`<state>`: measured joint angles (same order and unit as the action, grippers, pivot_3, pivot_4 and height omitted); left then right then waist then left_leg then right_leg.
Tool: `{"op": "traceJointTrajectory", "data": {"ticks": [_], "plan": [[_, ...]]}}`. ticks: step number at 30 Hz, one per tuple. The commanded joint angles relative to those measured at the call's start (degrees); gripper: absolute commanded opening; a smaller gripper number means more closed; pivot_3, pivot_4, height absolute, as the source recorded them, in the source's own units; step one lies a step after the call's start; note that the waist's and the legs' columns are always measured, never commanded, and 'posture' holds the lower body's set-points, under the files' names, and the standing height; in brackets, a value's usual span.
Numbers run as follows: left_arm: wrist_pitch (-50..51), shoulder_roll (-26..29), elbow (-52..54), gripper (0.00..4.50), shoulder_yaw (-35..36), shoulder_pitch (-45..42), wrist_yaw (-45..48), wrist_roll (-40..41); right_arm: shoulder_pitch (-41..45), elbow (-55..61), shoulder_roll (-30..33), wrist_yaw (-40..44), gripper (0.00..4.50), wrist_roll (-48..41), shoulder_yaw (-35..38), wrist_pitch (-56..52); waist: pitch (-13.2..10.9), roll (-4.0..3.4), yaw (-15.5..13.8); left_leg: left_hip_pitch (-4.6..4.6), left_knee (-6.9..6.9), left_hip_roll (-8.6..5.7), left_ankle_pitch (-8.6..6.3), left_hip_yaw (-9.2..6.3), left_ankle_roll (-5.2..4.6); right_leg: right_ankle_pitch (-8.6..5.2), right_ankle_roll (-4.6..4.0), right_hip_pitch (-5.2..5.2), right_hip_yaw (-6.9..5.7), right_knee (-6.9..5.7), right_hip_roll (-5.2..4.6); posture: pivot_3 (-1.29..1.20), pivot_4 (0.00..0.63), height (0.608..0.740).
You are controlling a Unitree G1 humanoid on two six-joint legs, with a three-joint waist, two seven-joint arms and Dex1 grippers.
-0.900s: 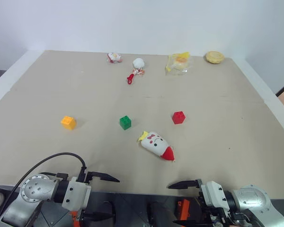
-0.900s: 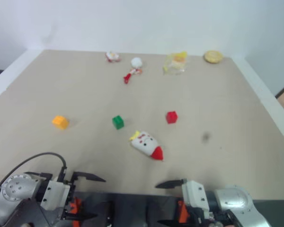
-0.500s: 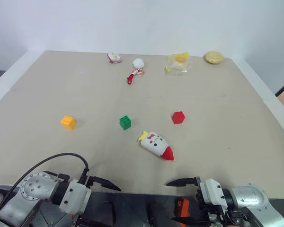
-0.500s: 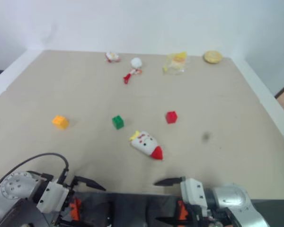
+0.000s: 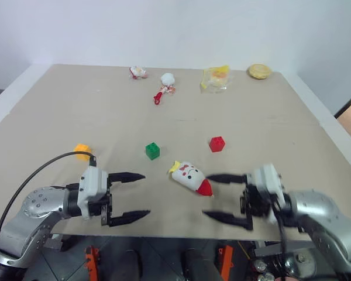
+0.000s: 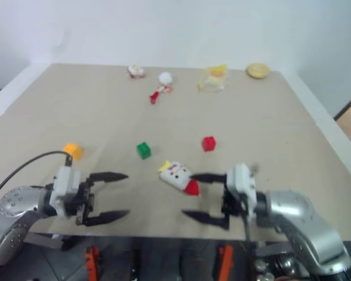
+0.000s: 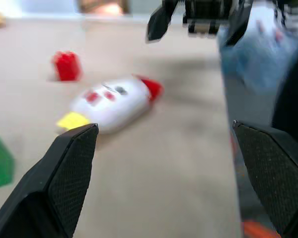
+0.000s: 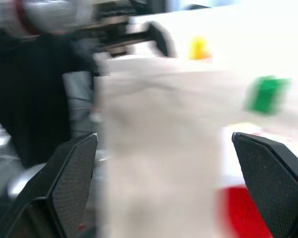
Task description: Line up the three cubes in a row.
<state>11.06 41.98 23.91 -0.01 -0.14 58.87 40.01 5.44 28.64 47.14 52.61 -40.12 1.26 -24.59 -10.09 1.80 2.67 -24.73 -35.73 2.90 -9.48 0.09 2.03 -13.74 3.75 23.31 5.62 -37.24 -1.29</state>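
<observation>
Three cubes sit apart on the beige table (image 5: 281, 117): orange-yellow (image 5: 82, 150) at the left, green (image 5: 152, 151) in the middle, red (image 5: 217, 144) to the right. A white rocket toy (image 5: 190, 177) with a red tip lies just in front of the green and red cubes. My left gripper (image 5: 145, 195) hovers open and empty over the near table, left of the rocket. My right gripper (image 5: 207, 196) is open and empty too, its upper finger close to the rocket's red tip. The two grippers point toward each other. The left wrist view shows the red cube (image 7: 67, 65) and the rocket (image 7: 111, 101).
Along the far edge lie a small white-and-red toy (image 5: 138, 72), a white toy with a red handle (image 5: 165, 82), a yellow packet (image 5: 216, 76) and a round yellow biscuit (image 5: 259, 71). The table's front edge runs just below both grippers.
Both arms have come up from below the table's front edge and now sit over the near table, fingers still wide apart. The cubes and the rocket have not moved.
</observation>
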Motion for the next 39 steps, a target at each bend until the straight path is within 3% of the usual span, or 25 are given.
{"op": "traceJointTrajectory", "data": {"ticks": [1,10,11,19,21,22,23,25,29,34,39], "plan": [[3.7,-3.4,3.4,4.49,0.6,-2.4,-4.9,3.1,4.7,-1.9,-1.5,-6.6,4.5,2.2,-2.5,-7.7,0.0,0.05,-0.3,-0.01,0.01,0.01,0.0,-0.02,0.0,0.0,-0.01,-0.01,-0.03,0.0,0.03,0.0,0.15,0.738],[1.5,-7.8,0.9,4.49,-0.2,-2.0,-1.7,1.0,12.1,-7.4,-7.1,-11.7,4.5,7.8,-10.8,-17.6,0.0,0.02,-0.2,-0.32,0.12,-0.03,-0.07,-0.17,-0.05,-0.17,0.15,0.1,0.03,0.0,0.19,0.0,0.15,0.738],[1.1,-8.3,0.4,4.5,0.0,-1.9,-1.5,0.6,12.2,-7.8,-7.6,-11.9,3.94,8.4,-11.0,-17.6,0.0,0.02,-0.1,-0.32,0.12,-0.03,-0.06,-0.19,-0.05,-0.16,0.14,0.1,0.02,-0.01,0.2,0.0,0.15,0.738],[-2.3,-9.7,-2.1,4.5,-0.9,-1.3,3.3,-2.5,12.5,-8.1,-9.1,-11.4,1.25,10.3,-10.6,-18.6,0.0,0.02,-0.1,-0.3,-0.05,0.0,-0.03,-0.17,-0.08,-0.01,0.1,0.07,0.03,-0.01,0.2,0.0,0.15,0.738],[-3.1,-10.2,-2.9,4.5,-1.1,-1.8,3.8,-3.5,12.4,-7.5,-9.4,-11.4,0.4,9.8,-9.3,-18.4,0.0,0.02,-0.1,-0.29,-0.05,0.02,-0.03,-0.17,-0.09,0.01,0.07,0.07,0.01,-0.02,0.21,0.0,0.15,0.738],[-3.4,-10.6,-3.7,4.5,-1.6,-2.6,3.8,-4.2,12.3,-6.7,-9.5,-11.1,0.4,8.5,-7.6,-18.4,0.0,0.02,-0.1,-0.29,-0.05,0.02,-0.03,-0.17,-0.09,0.02,0.07,0.07,0.01,-0.01,0.21,0.0,0.15,0.738],[-3.3,-11.0,-4.5,4.5,-1.9,-3.5,3.4,-4.6,12.0,-5.7,-9.6,-10.4,0.07,7.0,-6.0,-17.9,0.0,0.02,-0.1,-0.29,-0.05,0.03,-0.02,-0.17,-0.09,0.02,0.07,0.07,0.01,-0.01,0.21,0.0,0.15,0.738],[-2.9,-12.4,-6.4,4.5,-2.8,-5.9,2.0,-5.9,11.1,-3.3,-9.3,-8.3,0.03,3.3,-1.8,-17.1,0.0,0.0,-0.3,-0.31,-0.05,0.03,-0.02,-0.17,-0.1,0.03,0.09,0.07,0.01,-0.01,0.22,0.0,0.15,0.738],[-3.1,-18.5,-11.1,4.5,-5.2,-13.2,-1.4,-8.8,13.4,-6.8,-14.3,-18.8,0.01,1.5,11.1,-14.4,0.0,0.01,-0.4,-0.37,-0.16,-0.01,0.01,-0.2,-0.13,0.08,0.22,0.02,0.01,-0.02,0.23,0.0,0.15,0.738],[-3.1,-27.7,-16.3,4.5,-9.0,-22.0,-6.4,-12.2,14.3,-13.2,-17.4,-34.7,0.01,10.4,20.4,-9.4,0.0,0.02,-0.6,-0.41,-0.35,-0.06,0.02,-0.2,-0.13,0.17,0.31,-0.05,0.05,0.0,0.22,0.0,0.15,0.738],[-5.0,-35.4,-22.9,4.5,-12.1,-28.8,-10.0,-16.7,12.6,-18.7,-17.1,-44.8,0.01,18.8,22.9,-9.0,0.1,-0.13,-0.4,-0.4,-0.24,-0.14,0.03,-0.18,-0.15,0.19,0.37,0.0,0.23,-0.01,0.25,0.0,0.15,0.738]]}}
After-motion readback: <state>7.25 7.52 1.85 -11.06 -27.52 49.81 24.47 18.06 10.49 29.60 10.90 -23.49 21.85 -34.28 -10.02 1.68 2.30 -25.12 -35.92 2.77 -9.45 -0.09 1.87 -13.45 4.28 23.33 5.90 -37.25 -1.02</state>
